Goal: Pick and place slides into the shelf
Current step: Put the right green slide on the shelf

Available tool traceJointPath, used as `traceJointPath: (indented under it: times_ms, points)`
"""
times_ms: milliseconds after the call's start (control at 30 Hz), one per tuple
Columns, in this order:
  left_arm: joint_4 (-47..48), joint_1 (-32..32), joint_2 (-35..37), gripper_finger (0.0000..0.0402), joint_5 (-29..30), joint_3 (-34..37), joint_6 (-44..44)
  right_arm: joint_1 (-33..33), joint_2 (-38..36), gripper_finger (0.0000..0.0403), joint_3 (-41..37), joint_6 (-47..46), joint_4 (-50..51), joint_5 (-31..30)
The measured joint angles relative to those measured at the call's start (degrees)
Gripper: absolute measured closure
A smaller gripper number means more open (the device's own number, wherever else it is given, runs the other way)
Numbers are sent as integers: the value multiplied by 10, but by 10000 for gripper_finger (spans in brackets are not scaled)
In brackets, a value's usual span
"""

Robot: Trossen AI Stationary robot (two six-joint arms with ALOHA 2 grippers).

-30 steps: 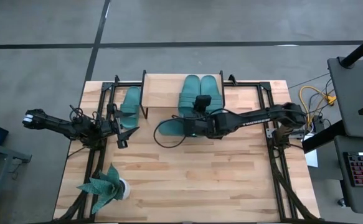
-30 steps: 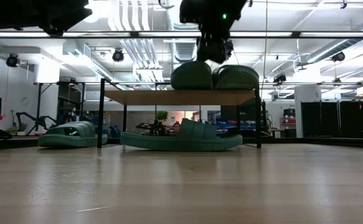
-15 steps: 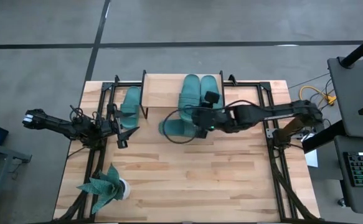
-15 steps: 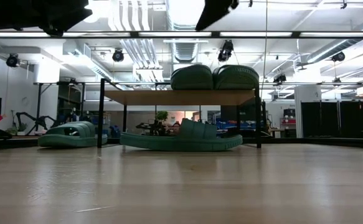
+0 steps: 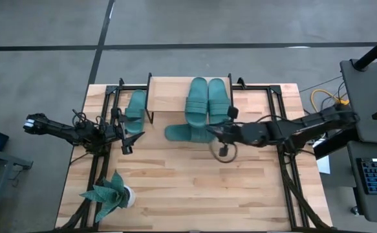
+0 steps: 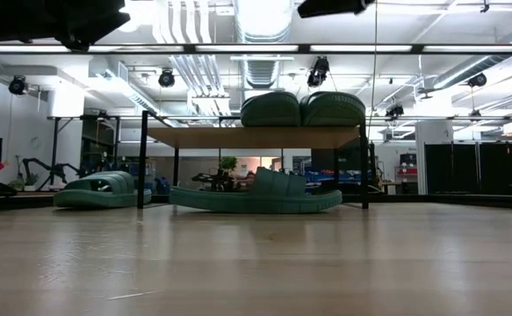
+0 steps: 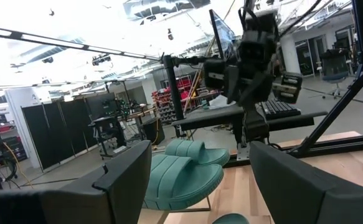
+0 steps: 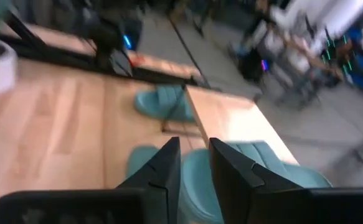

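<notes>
Two teal slides (image 5: pixel 198 97) (image 5: pixel 218 97) lie side by side, soles down, on the shelf's plank (image 5: pixel 169 94). Another slide (image 5: pixel 178 134) lies on the table, just in front of the shelf's near edge (image 6: pixel 256 195). One more slide (image 5: pixel 135 107) rests on the table left of the shelf (image 6: pixel 97 189). My right gripper (image 5: pixel 211 132) hangs above the table just near of the shelf, fingers a narrow gap apart (image 8: pixel 193 171) and nothing between them. My left gripper (image 5: pixel 127 139) waits partly open (image 7: pixel 209 180) at the left, short of the shelf.
A teal plant in a white pot (image 5: pixel 110 194) stands near the table's front left corner. Black frame rails (image 5: pixel 285 162) run along the table's left and right sides. A cable loop (image 5: pixel 224 152) hangs under my right arm. Bare wood stretches across the near half.
My right gripper has drawn back from just above the two slides on the shelf, rising and moving toward the table's near and right edges while turning. It has risen to the low view's top edge. All slides lie where they were.
</notes>
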State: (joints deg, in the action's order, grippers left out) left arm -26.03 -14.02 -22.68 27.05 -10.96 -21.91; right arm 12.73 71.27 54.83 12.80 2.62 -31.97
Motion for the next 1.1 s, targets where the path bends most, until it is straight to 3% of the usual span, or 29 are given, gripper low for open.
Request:
traceJointPath:
  times_ms: [167,333,767,1100]
  points:
    - [0,0,-2,146,0,0,0,0,-53,335,-146,97,-212,62]
    - [-1,0,-12,146,0,0,0,0,-72,332,-224,161,-319,86]
    - [-19,0,-48,146,-9,-2,-92,0,-75,333,-238,172,-332,80]
    - [-87,0,-176,146,-51,-12,-170,0,-75,327,-238,172,-332,80]
